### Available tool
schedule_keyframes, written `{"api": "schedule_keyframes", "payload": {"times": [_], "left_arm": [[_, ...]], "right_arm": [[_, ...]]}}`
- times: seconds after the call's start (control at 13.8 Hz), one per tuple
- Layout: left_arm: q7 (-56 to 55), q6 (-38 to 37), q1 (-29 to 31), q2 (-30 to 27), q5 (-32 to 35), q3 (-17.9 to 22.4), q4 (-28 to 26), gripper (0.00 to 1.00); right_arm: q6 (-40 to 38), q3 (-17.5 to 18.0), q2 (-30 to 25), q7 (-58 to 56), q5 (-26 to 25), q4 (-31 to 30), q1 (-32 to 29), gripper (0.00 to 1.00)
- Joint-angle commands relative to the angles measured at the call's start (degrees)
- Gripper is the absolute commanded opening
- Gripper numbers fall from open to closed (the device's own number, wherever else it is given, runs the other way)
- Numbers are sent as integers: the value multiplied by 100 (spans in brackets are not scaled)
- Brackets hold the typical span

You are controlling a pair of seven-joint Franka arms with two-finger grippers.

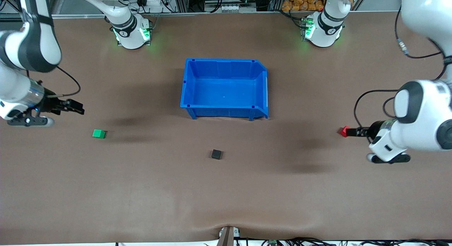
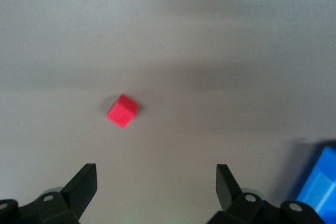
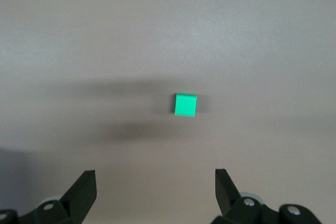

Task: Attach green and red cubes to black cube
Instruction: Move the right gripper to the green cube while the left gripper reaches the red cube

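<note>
The green cube (image 1: 99, 133) lies on the table toward the right arm's end and shows in the right wrist view (image 3: 185, 105). The red cube (image 1: 344, 131) lies toward the left arm's end and shows in the left wrist view (image 2: 122, 111). The black cube (image 1: 216, 154) sits between them, nearer the front camera than the blue bin. My right gripper (image 1: 75, 107) (image 3: 155, 179) hangs open and empty over the table close to the green cube. My left gripper (image 1: 355, 132) (image 2: 156, 174) hangs open and empty high over the table, still short of the red cube.
An empty blue bin (image 1: 259, 94) stands mid-table, farther from the front camera than the cubes; its corner shows in the left wrist view (image 2: 320, 187). Both arm bases stand along the table's back edge.
</note>
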Motion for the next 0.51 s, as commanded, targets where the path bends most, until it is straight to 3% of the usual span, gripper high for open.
{"api": "schedule_keyframes", "payload": {"times": [0.0,0.14,0.43], "left_arm": [[-13,88,45,-31,-69,11,-88,100],[-13,386,97,-39,-60,11,-395,100],[109,1447,98,-390,10,11,-1528,100]], "right_arm": [[750,61,697,-596,19,99,-290,100],[1182,61,1015,-783,19,99,-370,100],[1665,79,1594,-722,27,134,-247,100]]}}
